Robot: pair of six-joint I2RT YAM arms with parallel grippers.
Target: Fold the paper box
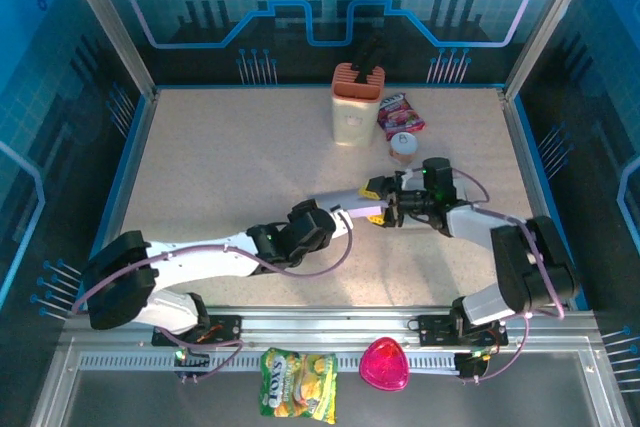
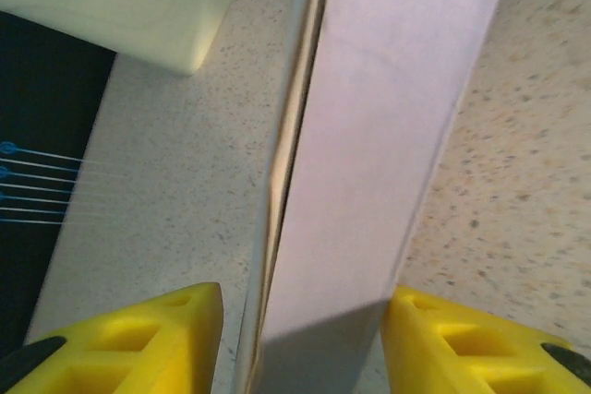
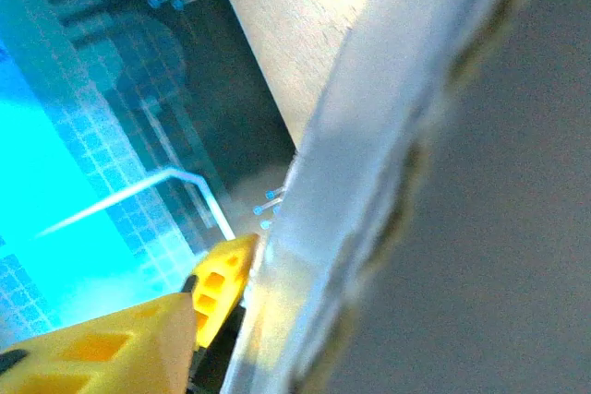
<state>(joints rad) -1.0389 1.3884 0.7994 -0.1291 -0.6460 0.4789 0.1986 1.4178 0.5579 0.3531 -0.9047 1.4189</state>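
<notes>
The paper box (image 1: 345, 205) is a flat white carton raised above the table's middle, between the two arms. My left gripper (image 1: 343, 217) reaches it from the left. In the left wrist view its yellow fingers (image 2: 443, 339) straddle the paper box (image 2: 369, 163). The right pad touches the card and a narrow gap remains at the left pad. My right gripper (image 1: 378, 203) comes in from the right, jaws open around the box's right end. In the right wrist view one yellow finger (image 3: 102, 343) stands left of the box (image 3: 388, 191), which hides the other finger.
A cream container with an orange lid (image 1: 356, 105) stands at the back, with a red snack packet (image 1: 400, 115) and a small cup (image 1: 404, 147) beside it. A yellow candy bag (image 1: 298, 384) and a pink heart-shaped item (image 1: 384, 364) lie beyond the near rail.
</notes>
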